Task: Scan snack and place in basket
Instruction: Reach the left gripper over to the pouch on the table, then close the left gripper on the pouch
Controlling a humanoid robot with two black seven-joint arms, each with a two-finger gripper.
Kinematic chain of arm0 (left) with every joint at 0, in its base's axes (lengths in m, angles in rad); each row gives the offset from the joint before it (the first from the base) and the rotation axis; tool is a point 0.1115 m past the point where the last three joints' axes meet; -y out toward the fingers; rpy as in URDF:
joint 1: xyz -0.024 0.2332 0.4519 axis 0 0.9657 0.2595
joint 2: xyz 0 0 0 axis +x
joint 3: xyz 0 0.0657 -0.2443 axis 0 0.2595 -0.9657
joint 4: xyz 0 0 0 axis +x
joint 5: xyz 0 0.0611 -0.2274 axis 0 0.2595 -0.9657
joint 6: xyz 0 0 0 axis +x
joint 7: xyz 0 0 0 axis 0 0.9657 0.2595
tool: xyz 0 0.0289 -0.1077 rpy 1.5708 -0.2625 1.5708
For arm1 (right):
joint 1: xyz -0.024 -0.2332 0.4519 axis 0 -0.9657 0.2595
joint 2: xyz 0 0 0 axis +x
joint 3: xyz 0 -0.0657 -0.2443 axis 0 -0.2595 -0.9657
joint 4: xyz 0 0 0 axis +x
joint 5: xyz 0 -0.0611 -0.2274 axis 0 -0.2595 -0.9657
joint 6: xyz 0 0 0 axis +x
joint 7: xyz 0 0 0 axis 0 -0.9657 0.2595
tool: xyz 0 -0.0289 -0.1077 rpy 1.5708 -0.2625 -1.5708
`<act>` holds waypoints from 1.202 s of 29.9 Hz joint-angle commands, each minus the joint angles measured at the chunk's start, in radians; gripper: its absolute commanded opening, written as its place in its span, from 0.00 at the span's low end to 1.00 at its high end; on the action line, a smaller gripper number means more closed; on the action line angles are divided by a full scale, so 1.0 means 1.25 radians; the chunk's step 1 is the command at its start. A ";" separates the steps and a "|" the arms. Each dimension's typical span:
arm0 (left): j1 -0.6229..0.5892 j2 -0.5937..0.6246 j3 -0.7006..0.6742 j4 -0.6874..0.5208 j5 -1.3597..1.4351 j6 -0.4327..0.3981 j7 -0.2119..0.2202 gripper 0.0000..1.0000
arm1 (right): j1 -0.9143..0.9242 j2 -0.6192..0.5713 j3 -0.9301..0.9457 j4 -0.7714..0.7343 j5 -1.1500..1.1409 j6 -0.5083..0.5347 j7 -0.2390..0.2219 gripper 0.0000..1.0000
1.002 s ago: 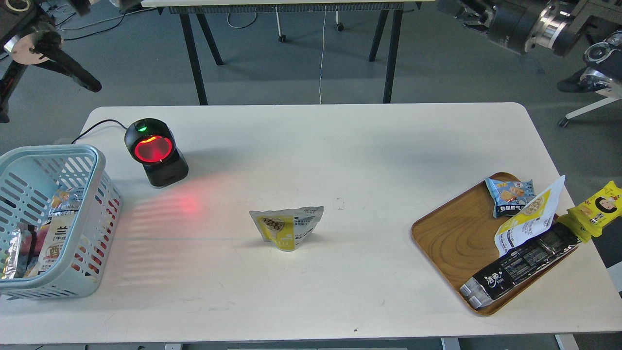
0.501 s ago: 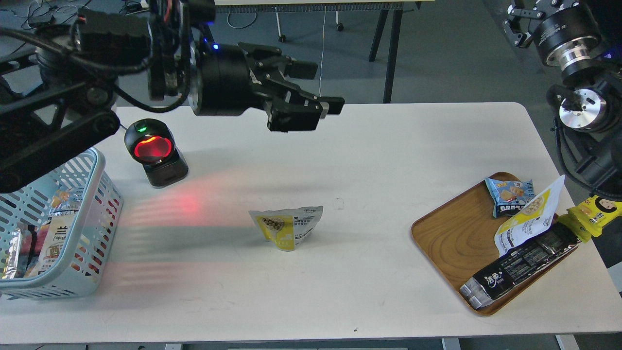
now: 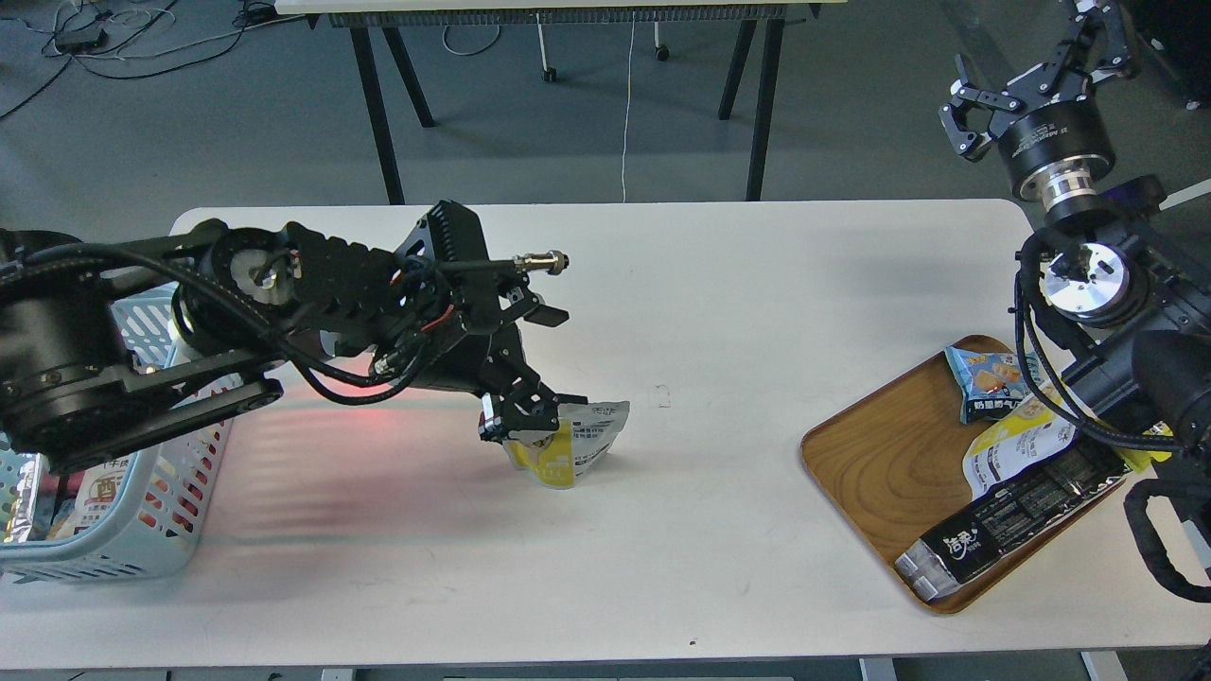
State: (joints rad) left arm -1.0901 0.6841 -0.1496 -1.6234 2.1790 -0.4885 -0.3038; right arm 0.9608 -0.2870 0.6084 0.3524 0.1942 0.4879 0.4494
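1. Snack [image 3: 572, 443] stands near the middle of the surface [image 3: 719, 312], propped on its folded base, top seam up. Upright pose leaves the top edge free to pinch from above.
2. Left gripper [image 3: 522, 418] is down at the pouch's upper left corner, angled in from the left. Fingers [image 3: 539, 407] sit at or on the top seam. Cannot tell if they've clamped the foil or are only touching it; the dark body hides the gap.
3. Right gripper [image 3: 1031, 66] is held high, off the surface's far right edge, fingers spread, nothing in them. Likely parked to stay clear.
4. Basket [image 3: 142, 530] sits at the left edge, mostly hidden under the left arm, other packs already inside. Same side as the working arm, so the drop is a short swing.
5. Scanner is hidden behind the left arm; only its red glow [image 3: 350, 392] shows on the surface, between pouch and basket. It lies on the way to the basket.
6. Wooden tray [image 3: 880, 463] at right holds the remaining packs, well apart from the pouch.
7. Judgement: grasp stage, scan and drop not yet done.
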 commanded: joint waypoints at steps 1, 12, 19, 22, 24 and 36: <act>0.028 0.000 0.001 -0.002 0.002 0.000 0.001 0.83 | -0.002 0.000 -0.003 0.000 -0.001 0.001 0.000 0.99; 0.020 0.002 -0.012 -0.009 0.002 0.000 0.000 0.83 | -0.003 -0.005 -0.006 0.000 -0.001 0.001 -0.001 0.99; 0.023 0.005 -0.017 -0.050 0.002 0.000 -0.018 0.83 | -0.007 -0.004 -0.006 0.002 -0.001 0.001 0.000 0.99; 0.027 0.005 -0.018 -0.049 0.002 0.000 -0.016 0.83 | -0.007 -0.004 -0.006 0.002 -0.002 0.001 -0.001 0.99; 0.027 0.005 -0.019 -0.050 0.002 0.000 -0.017 0.83 | -0.007 -0.004 -0.006 0.002 -0.002 0.001 -0.001 0.99; 0.034 -0.011 -0.018 0.008 0.002 0.000 -0.013 0.82 | -0.005 -0.005 -0.007 0.002 -0.003 0.001 -0.001 0.99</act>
State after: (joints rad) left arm -1.0596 0.6816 -0.1749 -1.6527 2.1817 -0.4888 -0.3222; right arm 0.9535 -0.2921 0.5998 0.3545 0.1902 0.4887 0.4479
